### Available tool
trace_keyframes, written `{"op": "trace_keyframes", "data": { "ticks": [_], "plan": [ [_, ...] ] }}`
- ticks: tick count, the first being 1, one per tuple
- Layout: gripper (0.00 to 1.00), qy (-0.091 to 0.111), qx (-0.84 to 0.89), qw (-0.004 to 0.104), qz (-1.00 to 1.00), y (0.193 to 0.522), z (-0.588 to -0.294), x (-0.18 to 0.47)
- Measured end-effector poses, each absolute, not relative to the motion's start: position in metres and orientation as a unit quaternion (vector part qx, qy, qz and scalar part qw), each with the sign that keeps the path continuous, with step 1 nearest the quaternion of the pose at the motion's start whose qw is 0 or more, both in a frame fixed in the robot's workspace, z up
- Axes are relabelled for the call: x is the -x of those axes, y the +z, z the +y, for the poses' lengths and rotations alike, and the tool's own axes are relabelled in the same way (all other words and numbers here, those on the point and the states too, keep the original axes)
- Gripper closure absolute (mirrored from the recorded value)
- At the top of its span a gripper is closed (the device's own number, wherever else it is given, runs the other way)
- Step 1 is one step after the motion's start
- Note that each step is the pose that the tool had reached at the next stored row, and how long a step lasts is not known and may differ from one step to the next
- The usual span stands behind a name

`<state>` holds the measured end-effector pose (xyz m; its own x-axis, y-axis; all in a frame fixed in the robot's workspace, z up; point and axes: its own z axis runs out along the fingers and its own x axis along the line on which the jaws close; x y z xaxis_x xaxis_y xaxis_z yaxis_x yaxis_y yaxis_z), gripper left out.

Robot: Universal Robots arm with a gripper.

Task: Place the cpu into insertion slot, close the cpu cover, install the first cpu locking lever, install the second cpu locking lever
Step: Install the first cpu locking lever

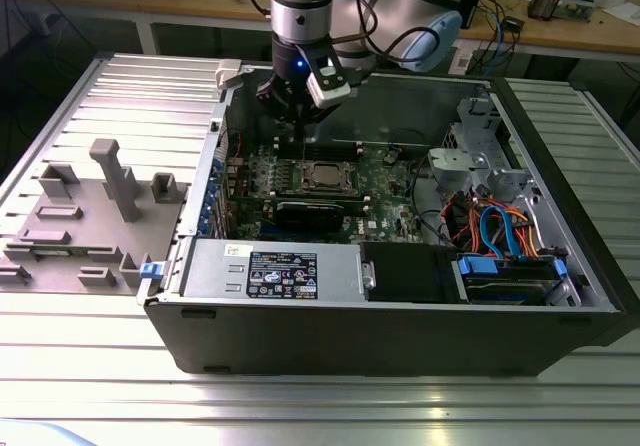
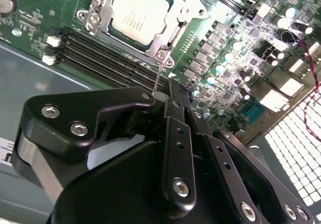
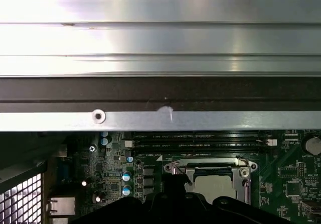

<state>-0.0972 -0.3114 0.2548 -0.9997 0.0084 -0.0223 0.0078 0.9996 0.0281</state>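
Note:
The cpu (image 2: 136, 14), a silver-grey square chip, lies in the insertion slot (image 1: 328, 177) on the green board inside the open computer case. The cpu cover (image 2: 173, 32), a silvery frame, lies flat around it. A thin wire locking lever (image 2: 157, 76) runs from the socket's corner up to my fingertips. My gripper (image 2: 163, 94) hangs just above the board, beside the socket on its memory-slot side, with its fingers together and nothing seen clamped between them. In the exterior view the gripper (image 1: 297, 116) sits behind the socket, near the case's back wall.
Long black memory slots (image 2: 100, 56) run beside the socket. A black graphics card (image 1: 310, 211) lies in front of it. The power supply (image 1: 270, 271) and a drive bay with blue and orange cables (image 1: 505, 241) fill the case front. A grey fixture (image 1: 100, 206) stands at the exterior view's left.

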Motion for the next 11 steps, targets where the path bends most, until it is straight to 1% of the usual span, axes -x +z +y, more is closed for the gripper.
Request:
{"op": "trace_keyframes", "data": {
  "ticks": [11],
  "plan": [
    [0.89, 0.014, -0.004, 0.011, 1.0, 0.2548, -0.3114, 0.0905]
  ]
}}
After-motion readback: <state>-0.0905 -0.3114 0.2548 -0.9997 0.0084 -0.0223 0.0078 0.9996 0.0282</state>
